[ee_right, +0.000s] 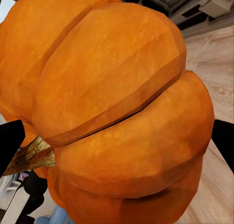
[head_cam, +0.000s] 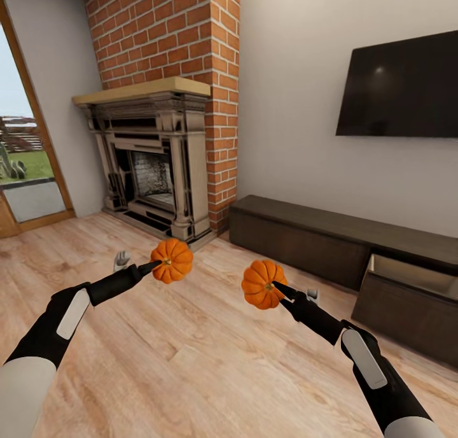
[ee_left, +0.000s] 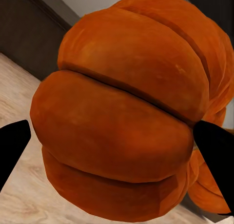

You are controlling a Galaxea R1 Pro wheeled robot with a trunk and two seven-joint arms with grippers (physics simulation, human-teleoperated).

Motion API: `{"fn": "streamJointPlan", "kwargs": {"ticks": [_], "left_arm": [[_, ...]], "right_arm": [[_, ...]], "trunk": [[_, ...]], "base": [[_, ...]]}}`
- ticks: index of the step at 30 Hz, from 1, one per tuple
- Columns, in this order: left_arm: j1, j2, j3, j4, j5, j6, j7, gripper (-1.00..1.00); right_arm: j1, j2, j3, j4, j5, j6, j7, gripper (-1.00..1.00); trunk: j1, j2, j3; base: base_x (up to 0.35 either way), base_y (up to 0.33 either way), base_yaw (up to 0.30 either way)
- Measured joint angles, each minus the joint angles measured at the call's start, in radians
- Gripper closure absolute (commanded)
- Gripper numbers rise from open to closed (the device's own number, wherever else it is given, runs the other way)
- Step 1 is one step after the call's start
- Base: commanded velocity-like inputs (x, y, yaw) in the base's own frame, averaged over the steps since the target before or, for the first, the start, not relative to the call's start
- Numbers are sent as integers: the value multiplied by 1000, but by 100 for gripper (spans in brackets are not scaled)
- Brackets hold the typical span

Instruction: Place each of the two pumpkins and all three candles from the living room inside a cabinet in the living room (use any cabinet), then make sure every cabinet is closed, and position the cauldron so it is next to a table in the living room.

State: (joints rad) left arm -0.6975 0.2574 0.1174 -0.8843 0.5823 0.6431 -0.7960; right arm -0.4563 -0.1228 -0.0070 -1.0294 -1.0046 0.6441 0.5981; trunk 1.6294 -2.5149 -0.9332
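Two pumpkins counted: left pumpkin [head_cam: 172, 260] clamped in left end effector [head_cam: 154, 265], right pumpkin [head_cam: 263, 284] clamped in right end effector [head_cam: 278, 289], both left of one cabinet [head_cam: 299, 231]; one drawer [head_cam: 407, 298] open.

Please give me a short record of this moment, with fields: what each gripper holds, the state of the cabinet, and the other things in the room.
left gripper: shut on the left pumpkin, held above the floor
right gripper: shut on the right pumpkin, also in the air
cabinet: along the wall under the TV; one drawer at its right pulled open, pale inside
fireplace: brick column, ahead on the left
candles: none seen
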Motion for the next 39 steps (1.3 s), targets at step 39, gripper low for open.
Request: {"fn": "streamJointPlan", "kwargs": {"ticks": [39], "left_arm": [[0, 21, 31, 12, -4, 11, -85, 100]], "right_arm": [[0, 3, -1, 2, 5, -3, -5, 100]], "trunk": [[-6, 3, 47]], "base": [[129, 43, -52]]}}
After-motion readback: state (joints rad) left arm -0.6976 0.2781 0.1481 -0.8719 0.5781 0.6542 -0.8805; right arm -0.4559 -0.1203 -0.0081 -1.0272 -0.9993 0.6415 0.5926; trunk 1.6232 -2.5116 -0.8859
